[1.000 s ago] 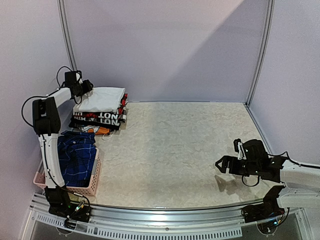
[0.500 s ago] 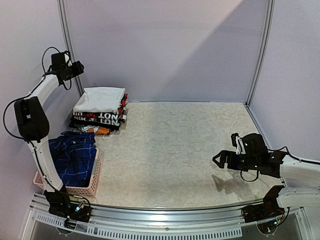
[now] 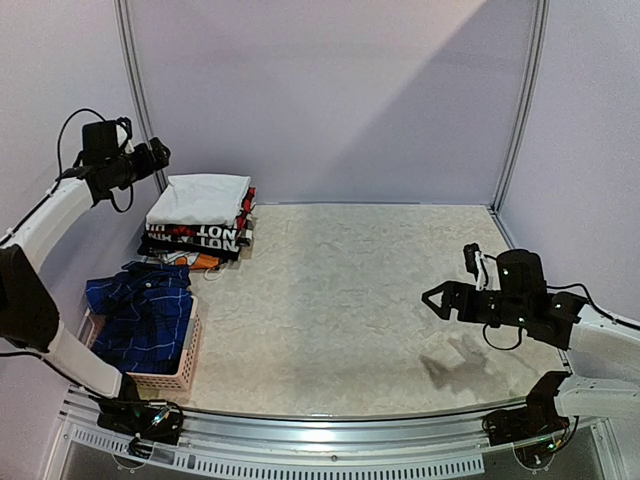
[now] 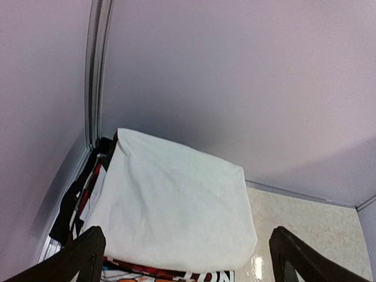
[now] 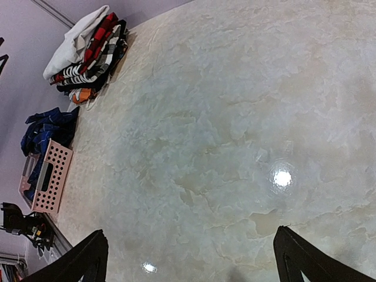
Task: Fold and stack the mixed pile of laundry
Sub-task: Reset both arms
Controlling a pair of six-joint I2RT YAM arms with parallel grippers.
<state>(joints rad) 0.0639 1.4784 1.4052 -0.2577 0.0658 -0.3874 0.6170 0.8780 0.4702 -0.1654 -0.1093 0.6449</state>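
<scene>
The folded part of the laundry pile (image 3: 198,220) is stacked at the table's back left corner, a white T-shirt (image 3: 205,196) on top, red-and-black plaid and black-print pieces under it. A blue plaid garment (image 3: 140,305) lies crumpled in the pink basket (image 3: 172,372). My left gripper (image 3: 157,154) hangs open in the air left of and above the stack; in its wrist view the white T-shirt (image 4: 176,205) lies below the open left gripper (image 4: 188,235). My right gripper (image 3: 434,298) hovers open over bare table on the right. The right wrist view shows the right gripper (image 5: 191,235) empty and the stack (image 5: 88,53) far off.
Purple walls with metal corner posts (image 3: 135,80) close in the back and sides. The pink basket (image 5: 50,179) stands at the table's front left edge, by the left arm's base (image 3: 140,420). Marbled tabletop (image 3: 350,300) spreads between the stack and the right arm.
My left gripper has come off the stack's left edge, risen toward the corner post and opened wide. The right gripper has lifted slightly and stayed open.
</scene>
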